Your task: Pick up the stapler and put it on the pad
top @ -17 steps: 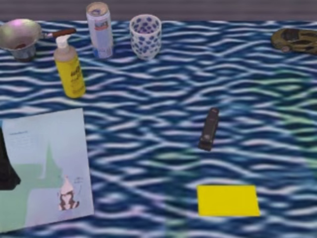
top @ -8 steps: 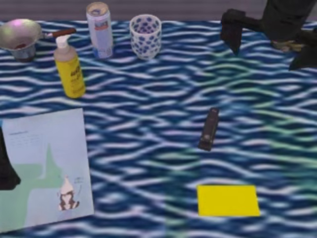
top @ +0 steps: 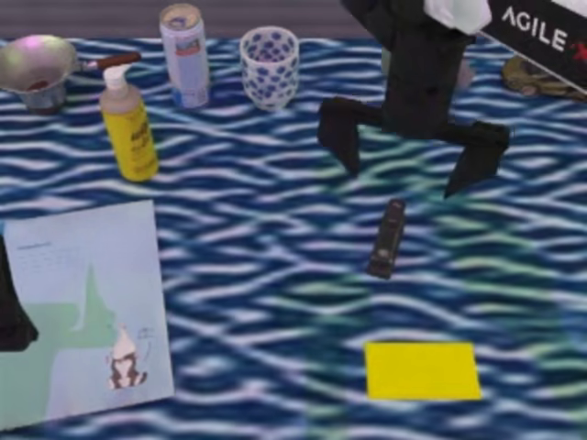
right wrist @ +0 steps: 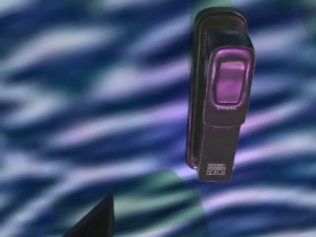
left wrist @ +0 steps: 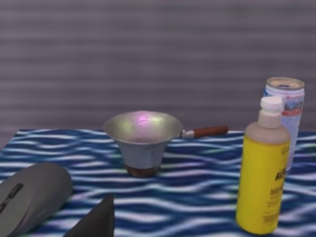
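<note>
Right end effector (top: 413, 158) hangs w/ fingers spread wide, holding nothing; stapler (top: 387, 238) lies flat on the surface just below the gap, untouched. Pad (top: 422, 370) further below, apart from stapler. Dotted cup (top: 270, 66) off to its left, contents unclear. Left end effector (top: 13, 316) parked at left edge

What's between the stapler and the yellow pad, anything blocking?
Nothing visible. Only bare patterned cloth lies between the stapler and the pad. The right hand hangs open just beyond the stapler, also unobstructed.
</note>
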